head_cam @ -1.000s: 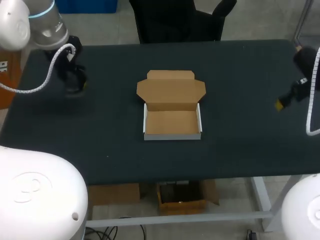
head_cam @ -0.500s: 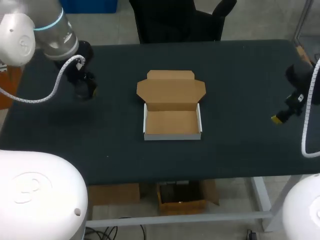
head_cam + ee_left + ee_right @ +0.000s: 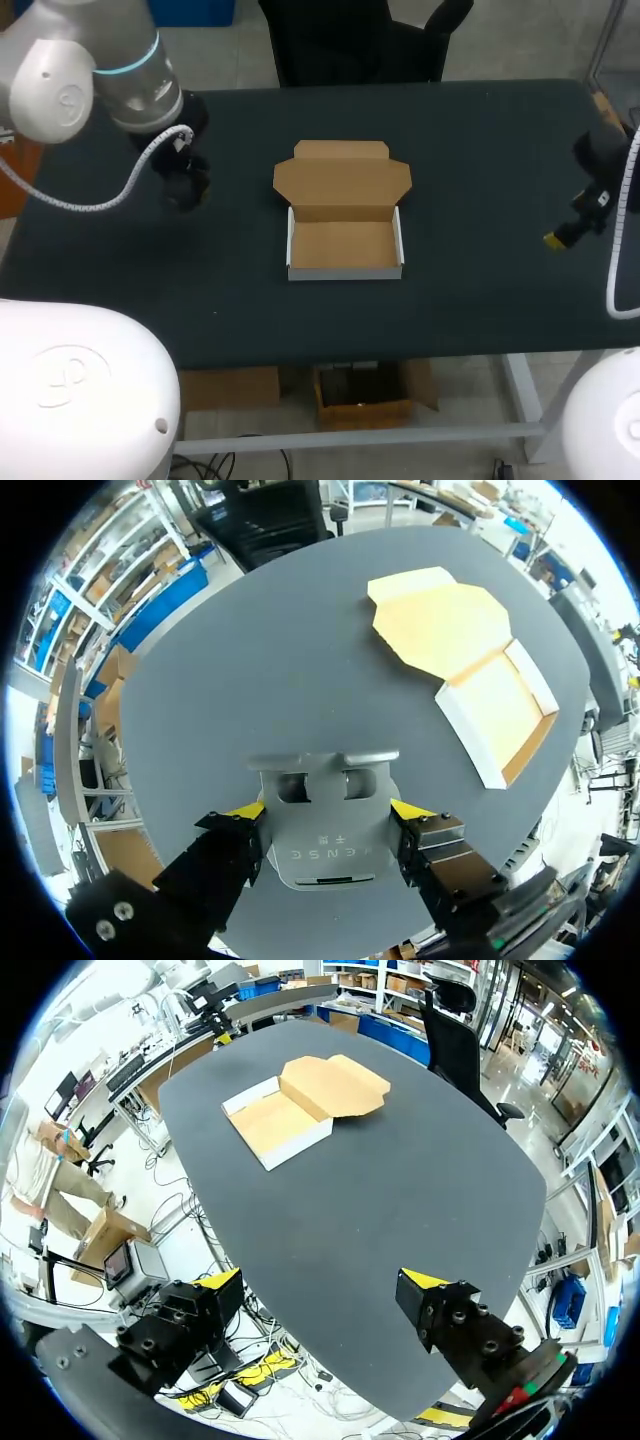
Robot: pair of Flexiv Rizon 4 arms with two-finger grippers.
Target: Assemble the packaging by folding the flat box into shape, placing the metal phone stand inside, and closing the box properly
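L fingers [image 3: 246,809] clamped on stand [image 3: 322,825]; R fingers [image 3: 424,1281] apart; box [image 3: 345,247] open, lid [image 3: 343,180] flat twd far edge.

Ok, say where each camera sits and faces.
Head view: fixed above and behind, looking down on the table; left arm, right arm show.
Left wrist view: on the left arm, along the left gripper, shut on the phone stand; box ahead.
Right wrist view: on the right arm; right gripper open, empty; box far ahead.
Shared: all three show the box.

Matt brown cardboard box [image 3: 343,210], smooth grey metal phone stand [image 3: 325,842], matt dark table [image 3: 480,150]
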